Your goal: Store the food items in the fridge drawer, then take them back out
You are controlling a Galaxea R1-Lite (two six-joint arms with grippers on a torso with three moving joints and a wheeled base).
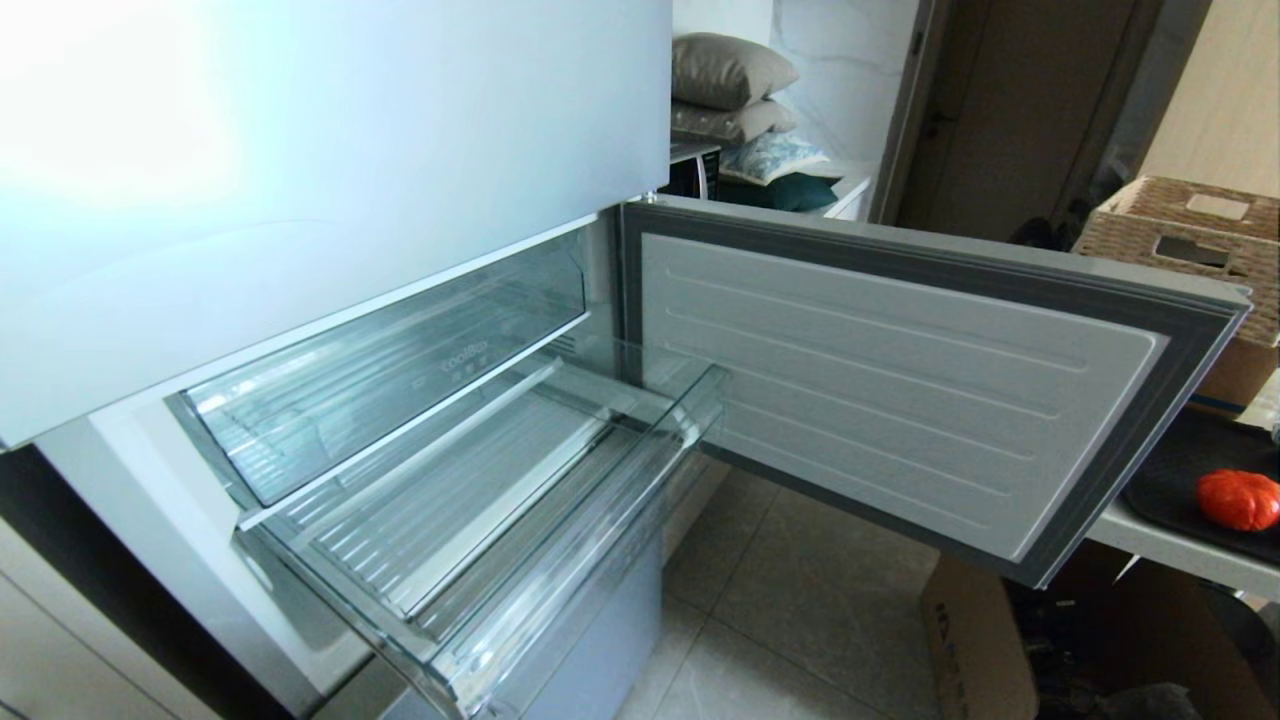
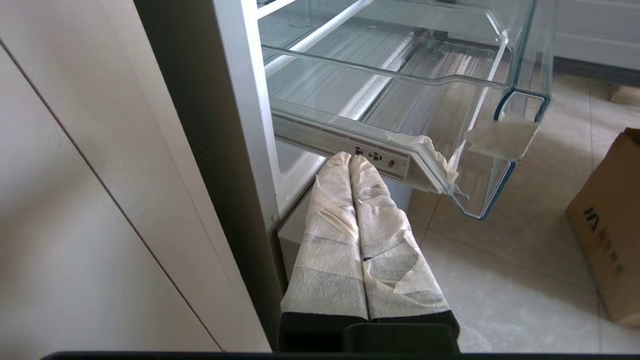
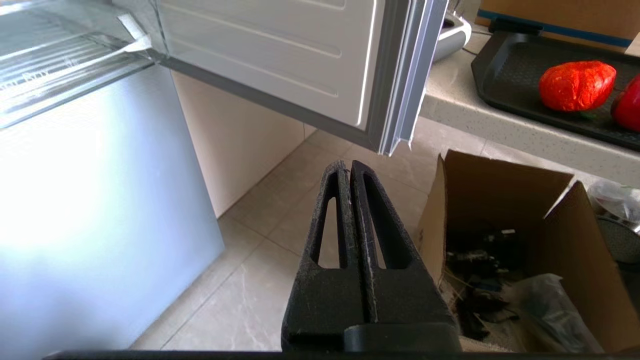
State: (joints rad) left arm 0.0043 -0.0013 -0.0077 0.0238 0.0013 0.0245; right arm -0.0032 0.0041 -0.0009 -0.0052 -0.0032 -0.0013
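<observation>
The clear fridge drawer stands pulled out and holds nothing; its front lip also shows in the left wrist view. An orange-red ribbed food item lies on a black tray on the counter at the far right. In the right wrist view that ribbed item lies beside a deeper red one cut off at the edge. My left gripper, wrapped in white tape, is shut below the drawer's side rail. My right gripper is shut, low over the floor below the open door. Neither arm shows in the head view.
The open fridge door swings out to the right, between drawer and counter. An open cardboard box of clutter sits on the tiled floor under the counter. A lower pale-blue door panel is shut. Wicker baskets stand behind.
</observation>
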